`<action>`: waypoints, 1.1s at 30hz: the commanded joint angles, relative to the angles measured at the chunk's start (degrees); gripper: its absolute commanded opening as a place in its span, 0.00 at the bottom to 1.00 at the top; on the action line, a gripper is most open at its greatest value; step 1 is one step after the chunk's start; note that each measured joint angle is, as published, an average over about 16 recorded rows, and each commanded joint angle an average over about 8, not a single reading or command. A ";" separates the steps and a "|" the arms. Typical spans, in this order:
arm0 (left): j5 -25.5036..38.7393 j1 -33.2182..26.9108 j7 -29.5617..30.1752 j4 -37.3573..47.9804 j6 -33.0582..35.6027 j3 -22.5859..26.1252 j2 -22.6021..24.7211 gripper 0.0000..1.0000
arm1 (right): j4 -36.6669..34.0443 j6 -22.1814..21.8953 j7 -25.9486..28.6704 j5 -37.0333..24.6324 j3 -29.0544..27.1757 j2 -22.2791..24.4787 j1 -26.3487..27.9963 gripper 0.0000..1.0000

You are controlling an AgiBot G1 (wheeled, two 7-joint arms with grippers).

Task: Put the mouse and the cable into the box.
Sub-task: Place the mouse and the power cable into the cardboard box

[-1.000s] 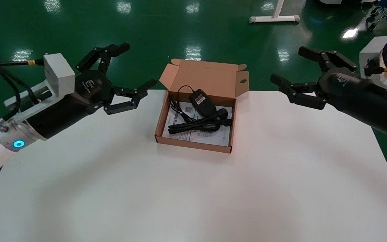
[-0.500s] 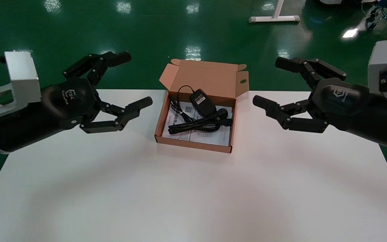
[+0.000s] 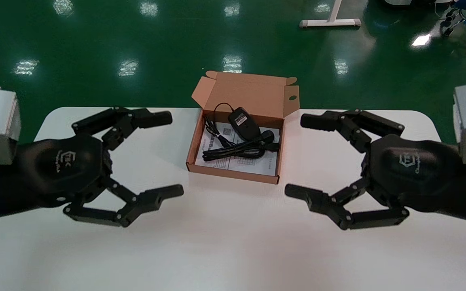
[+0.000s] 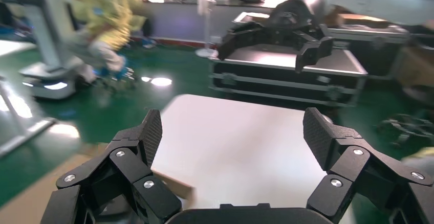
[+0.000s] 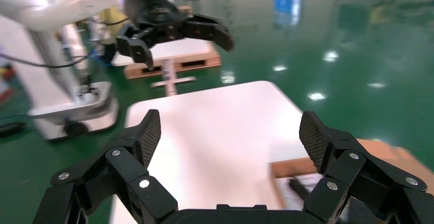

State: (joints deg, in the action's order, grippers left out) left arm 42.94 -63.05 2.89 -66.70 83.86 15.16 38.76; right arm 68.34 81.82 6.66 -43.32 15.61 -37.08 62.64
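An open brown cardboard box [image 3: 200,139] stands at the back middle of the white table [image 3: 233,242], its lid flap upright. Inside, a black mouse [image 3: 243,123] lies at the back on a printed sheet, and a bundled black cable [image 3: 237,150] lies in front of it. My left gripper [image 3: 169,154] hovers open to the left of the box, holding nothing. On the other side my right gripper [image 3: 301,155] is open and empty too, facing the box. In the right wrist view a box edge [image 5: 327,163] shows past the open right gripper [image 5: 230,134]. The left gripper [image 4: 233,137] spans bare table.
Green floor surrounds the table, and a white stand foot [image 3: 330,22] lies far behind it. The left wrist view shows black equipment cases [image 4: 286,75] and people beyond the table. Bare tabletop stretches in front of the box.
Both arms have risen a little and swung toward the table's near side, from behind its back edge to either side of the box. Both grippers stayed open. The box contents have not moved.
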 commanded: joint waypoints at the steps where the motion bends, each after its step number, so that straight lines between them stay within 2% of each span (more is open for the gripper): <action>1: -0.37 0.51 2.71 -2.37 0.63 0.30 -1.29 1.00 | 1.63 1.21 1.27 0.46 0.13 0.64 -0.34 1.00; 9: -1.19 1.61 8.67 -8.10 2.09 0.93 -4.19 1.00 | 5.99 4.43 4.41 1.66 0.44 2.34 -1.21 1.00; 33: -1.16 1.57 8.05 -7.20 1.91 0.90 -3.88 1.00 | 5.33 3.96 4.11 1.55 0.48 2.12 -1.14 1.00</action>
State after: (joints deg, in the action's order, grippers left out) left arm 41.78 -61.48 10.96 -73.92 85.77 16.06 34.87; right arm 73.67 85.78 10.77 -41.76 16.08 -34.96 61.50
